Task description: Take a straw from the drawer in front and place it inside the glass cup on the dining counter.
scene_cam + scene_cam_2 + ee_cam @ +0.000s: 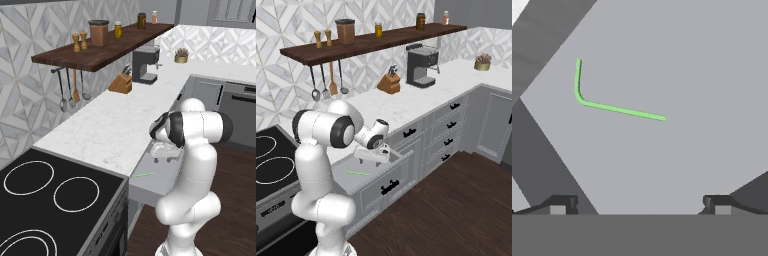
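Dark hand spread, thin bent green straw, smooth grey drawer

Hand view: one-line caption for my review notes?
Open hand above the thin light-green bent straw lying on the open drawer's plain grey floor.

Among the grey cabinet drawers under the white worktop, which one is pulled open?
The wide shallow light-grey drawer beside the black stove, below the open gripper, is open, with the thin light-green straw on its floor. The narrower drawers further along are shut.
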